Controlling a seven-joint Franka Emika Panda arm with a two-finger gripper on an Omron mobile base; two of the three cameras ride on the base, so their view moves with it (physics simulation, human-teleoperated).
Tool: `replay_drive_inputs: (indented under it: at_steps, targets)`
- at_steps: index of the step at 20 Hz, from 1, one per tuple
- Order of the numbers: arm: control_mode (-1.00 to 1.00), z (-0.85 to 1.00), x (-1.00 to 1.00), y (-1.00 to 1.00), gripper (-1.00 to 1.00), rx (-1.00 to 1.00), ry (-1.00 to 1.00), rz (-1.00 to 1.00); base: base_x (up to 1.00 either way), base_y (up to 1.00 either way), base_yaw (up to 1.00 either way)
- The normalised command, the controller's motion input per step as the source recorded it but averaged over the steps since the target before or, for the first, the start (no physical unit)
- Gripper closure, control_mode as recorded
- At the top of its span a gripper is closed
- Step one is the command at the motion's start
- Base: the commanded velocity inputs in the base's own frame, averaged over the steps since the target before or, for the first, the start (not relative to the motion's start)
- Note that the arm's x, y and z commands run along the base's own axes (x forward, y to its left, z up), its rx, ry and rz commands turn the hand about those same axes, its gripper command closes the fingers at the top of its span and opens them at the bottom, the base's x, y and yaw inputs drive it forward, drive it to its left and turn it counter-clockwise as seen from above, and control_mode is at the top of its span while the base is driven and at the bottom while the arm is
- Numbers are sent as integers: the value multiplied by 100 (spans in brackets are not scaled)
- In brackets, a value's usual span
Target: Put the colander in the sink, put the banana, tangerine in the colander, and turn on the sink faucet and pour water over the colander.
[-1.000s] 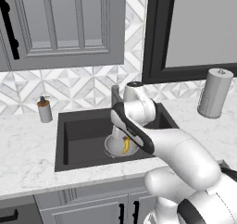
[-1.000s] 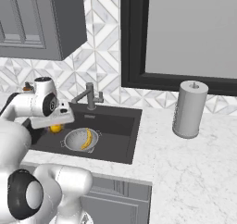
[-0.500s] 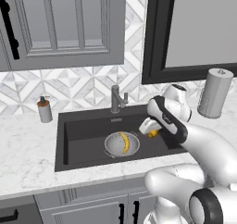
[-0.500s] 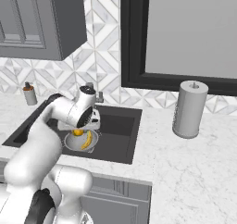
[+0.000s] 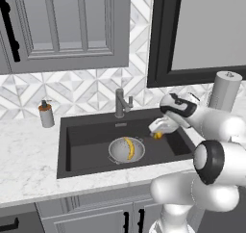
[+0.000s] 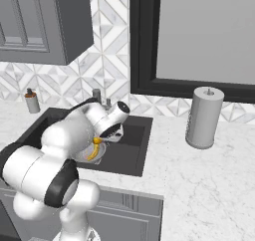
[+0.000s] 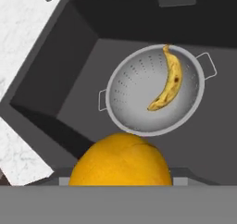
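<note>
Colander [image 5: 126, 150] sits on the floor of the sink [image 5: 86, 145], near its middle, with the banana [image 5: 129, 148] lying inside along one side of the bowl. Tangerine [image 5: 157, 135] we find pinched in our gripper [image 5: 158, 132], carried above the sink's right part, beside the colander and apart from it. Sink faucet [image 5: 121, 102] stands on the back rim. Soap dispenser [image 5: 46, 114] stands on the counter left of the sink; paper towel roll [image 5: 225, 90] stands to the right.
</note>
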Motion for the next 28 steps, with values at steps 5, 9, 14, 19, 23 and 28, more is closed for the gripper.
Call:
replay_drive_inputs:
  at_steps: [5,9,14,19,23,28]
  targets:
    - [-100,-32,71,37,100,2,10,0,0,0,0]
    - [-100,-56,39,41,100,0,6,0,0,0,0]
    - [-100,-57,22,25,100,0,3,0,0,0,0]
    - [-100,-56,9,5,100,0,3,0,0,0,0]
    - [-100,-32,3,12,100,0,0,0,0,0,0]
    - [-100,-25,9,23,100,0,5,0,0,0,0]
